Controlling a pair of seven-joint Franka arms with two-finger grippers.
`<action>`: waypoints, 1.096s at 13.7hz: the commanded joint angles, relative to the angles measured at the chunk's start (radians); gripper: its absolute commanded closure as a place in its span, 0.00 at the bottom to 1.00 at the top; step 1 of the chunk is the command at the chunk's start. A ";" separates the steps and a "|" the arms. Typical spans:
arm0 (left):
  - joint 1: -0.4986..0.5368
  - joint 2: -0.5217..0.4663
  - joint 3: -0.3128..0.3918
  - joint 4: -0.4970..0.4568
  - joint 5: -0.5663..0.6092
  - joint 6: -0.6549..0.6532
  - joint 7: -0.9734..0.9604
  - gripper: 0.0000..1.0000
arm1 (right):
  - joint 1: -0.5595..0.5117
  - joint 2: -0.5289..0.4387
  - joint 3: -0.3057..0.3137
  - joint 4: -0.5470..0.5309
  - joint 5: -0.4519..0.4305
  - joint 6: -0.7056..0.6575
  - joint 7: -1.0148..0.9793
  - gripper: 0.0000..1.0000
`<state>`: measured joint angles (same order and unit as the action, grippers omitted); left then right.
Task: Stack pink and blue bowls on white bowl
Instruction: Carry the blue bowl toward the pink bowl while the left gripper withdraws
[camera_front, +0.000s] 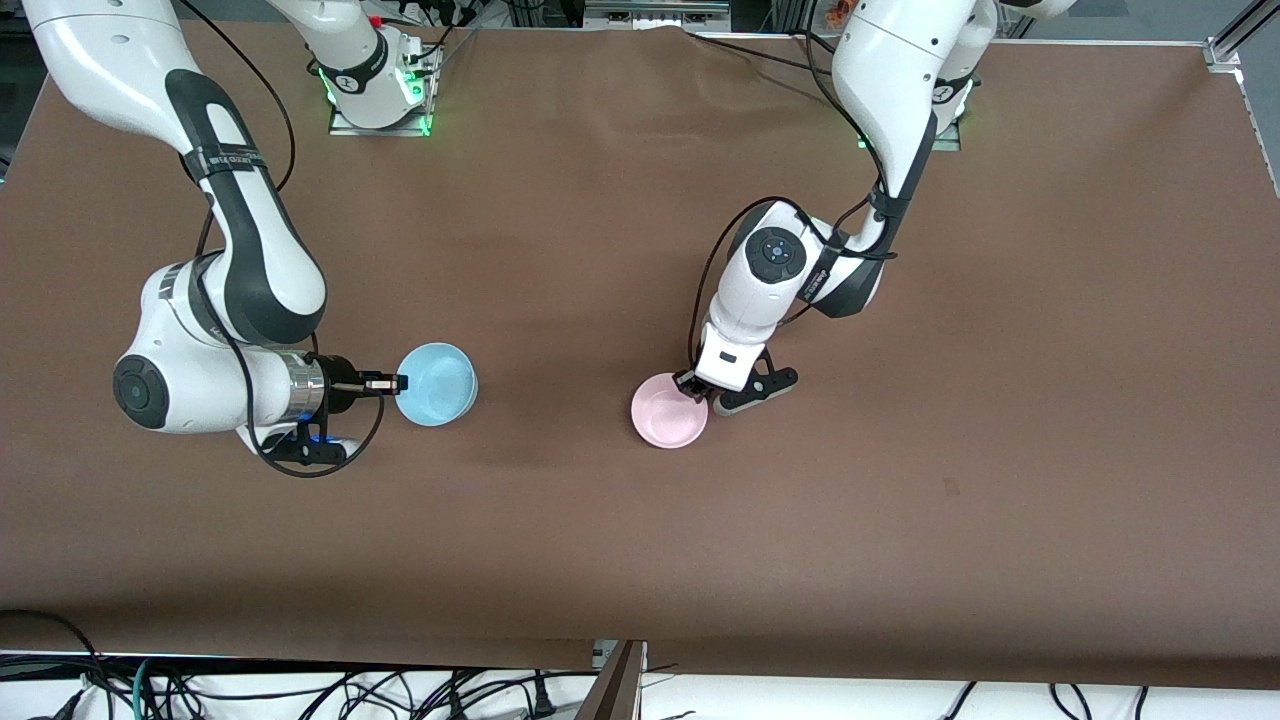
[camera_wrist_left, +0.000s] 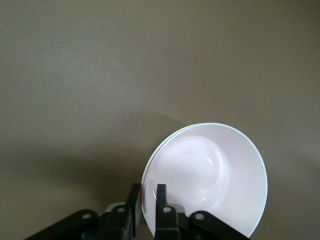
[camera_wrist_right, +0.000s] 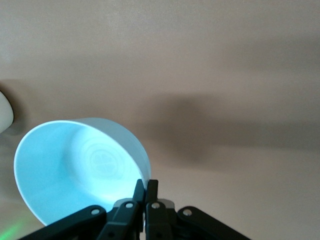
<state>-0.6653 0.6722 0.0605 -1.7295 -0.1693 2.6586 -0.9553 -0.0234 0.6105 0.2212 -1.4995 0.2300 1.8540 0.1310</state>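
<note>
The light blue bowl (camera_front: 437, 384) hangs tilted over the table toward the right arm's end. My right gripper (camera_front: 398, 381) is shut on its rim, and the right wrist view shows its fingers pinching the blue bowl's (camera_wrist_right: 75, 165) wall at the gripper (camera_wrist_right: 146, 182). The pale pink bowl (camera_front: 669, 410) sits on the table near the middle. My left gripper (camera_front: 693, 385) is at its rim. In the left wrist view the gripper (camera_wrist_left: 147, 187) straddles the pink bowl's (camera_wrist_left: 210, 175) rim with a gap showing. A second pale rim, seemingly the white bowl (camera_wrist_left: 156, 150), shows just under it.
The brown table (camera_front: 900, 450) is bare around both bowls. A white shape (camera_wrist_right: 4, 112) shows at the edge of the right wrist view; I cannot tell what it is. The arms' bases stand along the table's edge farthest from the front camera.
</note>
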 joint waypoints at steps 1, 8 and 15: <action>-0.010 0.007 0.010 0.019 0.036 -0.002 -0.030 0.52 | 0.011 -0.008 0.003 0.008 0.000 -0.006 0.028 1.00; -0.001 -0.100 0.030 0.161 0.040 -0.392 -0.028 0.51 | 0.140 -0.005 0.003 0.008 -0.006 0.095 0.280 1.00; 0.082 -0.146 0.061 0.504 0.109 -0.915 0.078 0.52 | 0.336 0.047 -0.002 0.012 -0.020 0.342 0.616 1.00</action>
<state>-0.6220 0.5050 0.1263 -1.3134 -0.0772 1.8451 -0.9330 0.2650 0.6343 0.2254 -1.4993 0.2238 2.1324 0.6627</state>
